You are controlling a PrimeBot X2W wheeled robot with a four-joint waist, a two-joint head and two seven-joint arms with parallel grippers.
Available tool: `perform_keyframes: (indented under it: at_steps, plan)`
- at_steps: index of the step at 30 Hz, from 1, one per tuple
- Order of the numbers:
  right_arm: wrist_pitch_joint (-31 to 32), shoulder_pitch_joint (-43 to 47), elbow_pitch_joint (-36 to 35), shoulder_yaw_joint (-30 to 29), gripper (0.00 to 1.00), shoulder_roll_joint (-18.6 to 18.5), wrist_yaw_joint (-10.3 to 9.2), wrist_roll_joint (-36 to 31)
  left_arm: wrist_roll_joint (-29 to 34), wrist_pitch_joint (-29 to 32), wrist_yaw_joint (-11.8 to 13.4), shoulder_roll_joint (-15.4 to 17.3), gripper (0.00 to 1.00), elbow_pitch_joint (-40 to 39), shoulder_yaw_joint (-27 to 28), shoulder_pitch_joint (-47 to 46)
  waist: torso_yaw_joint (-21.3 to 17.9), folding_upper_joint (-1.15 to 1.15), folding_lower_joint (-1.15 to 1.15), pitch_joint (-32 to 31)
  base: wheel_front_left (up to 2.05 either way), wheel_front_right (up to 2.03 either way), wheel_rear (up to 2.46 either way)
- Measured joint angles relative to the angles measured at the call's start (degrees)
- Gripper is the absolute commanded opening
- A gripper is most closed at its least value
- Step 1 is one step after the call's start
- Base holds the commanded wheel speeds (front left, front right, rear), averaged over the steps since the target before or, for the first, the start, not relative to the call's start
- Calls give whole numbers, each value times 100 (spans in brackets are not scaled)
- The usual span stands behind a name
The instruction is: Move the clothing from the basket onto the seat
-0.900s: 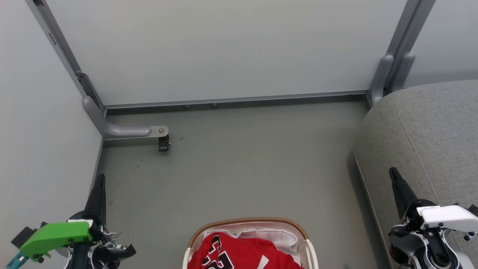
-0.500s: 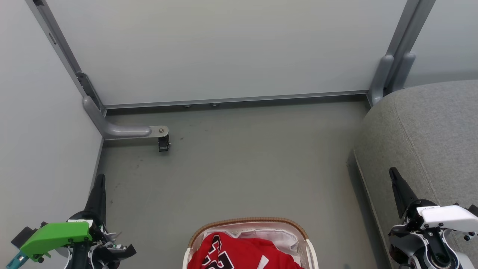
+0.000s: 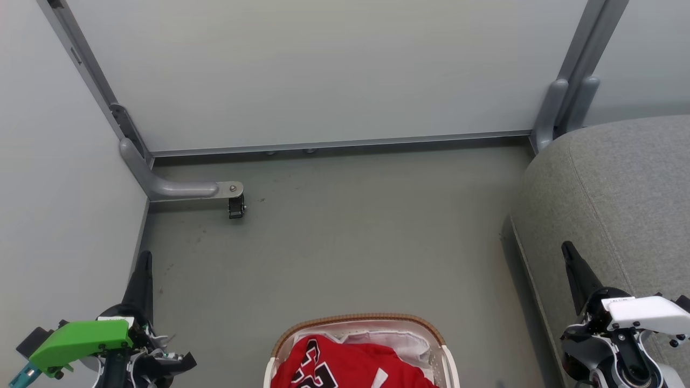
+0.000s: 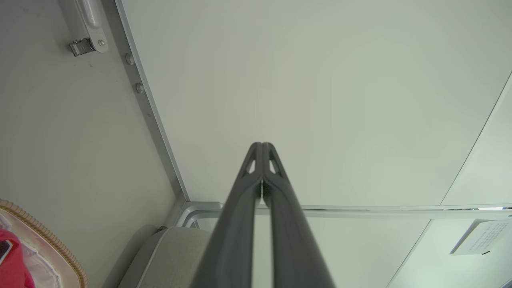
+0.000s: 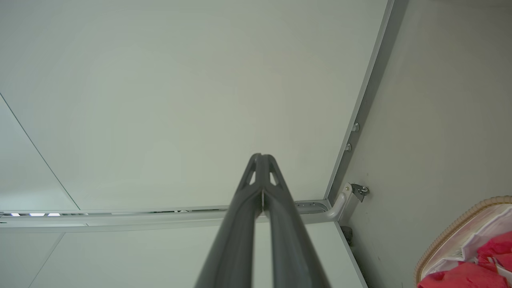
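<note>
Red clothing [image 3: 350, 366] with a black-and-white number lies in the basket [image 3: 360, 320], a white one with a brown woven rim and white liner, at the bottom centre of the head view. The grey seat [image 3: 620, 183] fills the right side. My left gripper [image 3: 144, 257] is shut and empty at the lower left, well left of the basket. My right gripper [image 3: 567, 249] is shut and empty at the lower right, over the seat's front edge. Each wrist view shows its own gripper [image 4: 262, 146] [image 5: 261, 157] with the tips pressed together, and a corner of the basket [image 4: 48, 242] [image 5: 452, 230] with the clothing [image 4: 12, 264] [image 5: 476, 272].
Grey partition panels [image 3: 323, 70] wall in the floor at the back and left. A metal foot with a small black caster [image 3: 236, 207] juts onto the floor at the back left. Bare grey floor [image 3: 345, 242] lies between the basket and the panels.
</note>
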Motion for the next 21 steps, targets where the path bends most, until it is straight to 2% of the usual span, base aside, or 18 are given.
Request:
perform_keyframes:
  at_steps: [6,7,16,21]
  plan:
    - [0,0,0,0,0,0,0,0,0,0,0,0,0,0,0,0,0,0,0,0,0,0,0]
    - [0,0,2,1,100,0,0,0,0,0,0,0,100,3,0,1,0,0,0,0,0,0,0]
    - [-110,192,213,85,100,38,-4,-113,71,-124,13,-53,100,296,-81,196,5,0,0,9,0,0,0]
    - [-257,180,218,189,100,-78,-4,-580,595,-264,13,-27,100,324,-130,190,8,0,0,18,0,0,0]
